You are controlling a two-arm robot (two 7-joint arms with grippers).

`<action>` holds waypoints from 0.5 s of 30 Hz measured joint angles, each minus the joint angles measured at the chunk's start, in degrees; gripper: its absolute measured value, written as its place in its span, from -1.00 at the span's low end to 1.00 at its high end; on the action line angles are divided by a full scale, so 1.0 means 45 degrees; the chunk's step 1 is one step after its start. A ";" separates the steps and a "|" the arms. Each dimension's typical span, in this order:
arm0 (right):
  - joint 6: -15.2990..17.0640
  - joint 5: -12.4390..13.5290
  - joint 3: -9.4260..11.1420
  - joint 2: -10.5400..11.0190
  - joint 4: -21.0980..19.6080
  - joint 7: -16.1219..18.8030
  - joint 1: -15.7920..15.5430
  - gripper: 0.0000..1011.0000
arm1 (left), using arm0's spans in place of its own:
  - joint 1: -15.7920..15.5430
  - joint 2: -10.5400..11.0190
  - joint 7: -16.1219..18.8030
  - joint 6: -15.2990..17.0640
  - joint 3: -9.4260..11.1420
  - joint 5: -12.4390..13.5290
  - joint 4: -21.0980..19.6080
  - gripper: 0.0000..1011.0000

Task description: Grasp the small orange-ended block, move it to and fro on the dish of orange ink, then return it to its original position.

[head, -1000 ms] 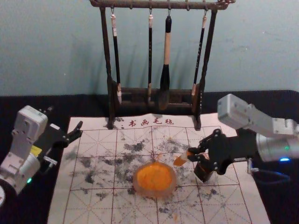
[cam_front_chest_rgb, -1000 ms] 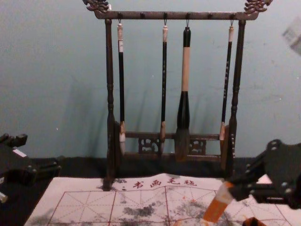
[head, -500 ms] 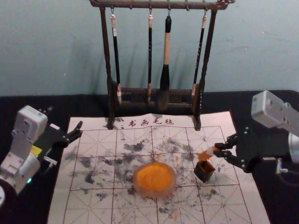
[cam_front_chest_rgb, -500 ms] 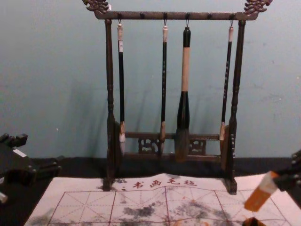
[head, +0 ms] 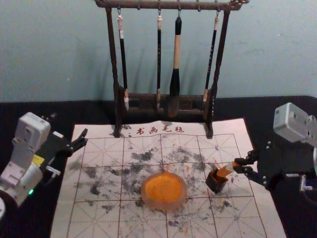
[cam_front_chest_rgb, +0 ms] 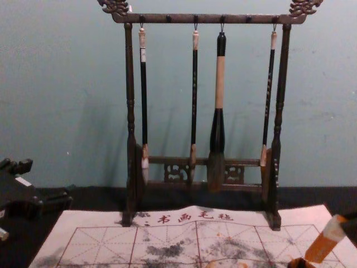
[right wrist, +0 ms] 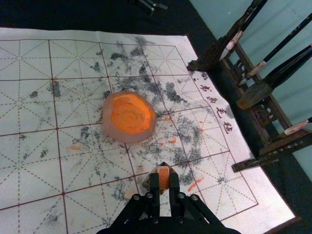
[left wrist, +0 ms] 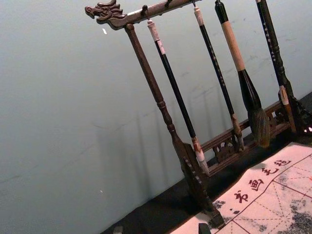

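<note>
The right gripper (head: 238, 165) pointed toward the robot's left, its fingers (right wrist: 154, 196) drawn in to a narrow gap, the grey wrist housing (head: 291, 123) above and behind them. Well apart from those fingers, the left gripper (head: 68, 128) was parked, spread wide.

The rack (cam_front_chest_rgb: 240, 19) looks like dark wood, smoothly turned on its posts, carved at its ends, with a dull sheen. The thick brush (cam_front_chest_rgb: 218, 128) has a plain, satin wooden grip between glossy black sections, and its hair tip looks soft and coarse. The mat (head: 99, 220) looks like matt paper or thin cloth, slightly rippled and blotched with dry ink. The dish (right wrist: 108, 134) has a smooth, frosted, translucent rim, glass or plastic; the orange ink (right wrist: 129, 113) looks thick and uneven. The table covering (head: 29, 111) resembles matt black cloth. The right gripper (head: 237, 165) is matt black with shinier screw heads.
</note>
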 joint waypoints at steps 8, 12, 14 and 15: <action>0.0137 -0.0111 0.0032 0.0002 -0.0072 0.0025 -0.0160 -0.84 | 0.0000 0.0000 0.0000 0.0000 -0.0001 0.0000 0.0000 0.98; 0.0180 -0.0158 0.0041 -0.0065 -0.0017 0.0048 -0.0208 -0.84 | 0.0000 0.0000 0.0000 0.0000 0.0000 0.0000 0.0000 0.98; 0.0190 -0.0165 0.0044 -0.0096 0.0024 0.0053 -0.0214 -0.84 | 0.0001 0.0000 0.0000 0.0000 -0.0001 0.0000 0.0000 0.98; 0.0202 -0.0176 0.0046 -0.0131 0.0072 0.0059 -0.0214 -0.84 | 0.0000 0.0000 -0.0001 0.0000 0.0000 -0.0001 0.0001 0.98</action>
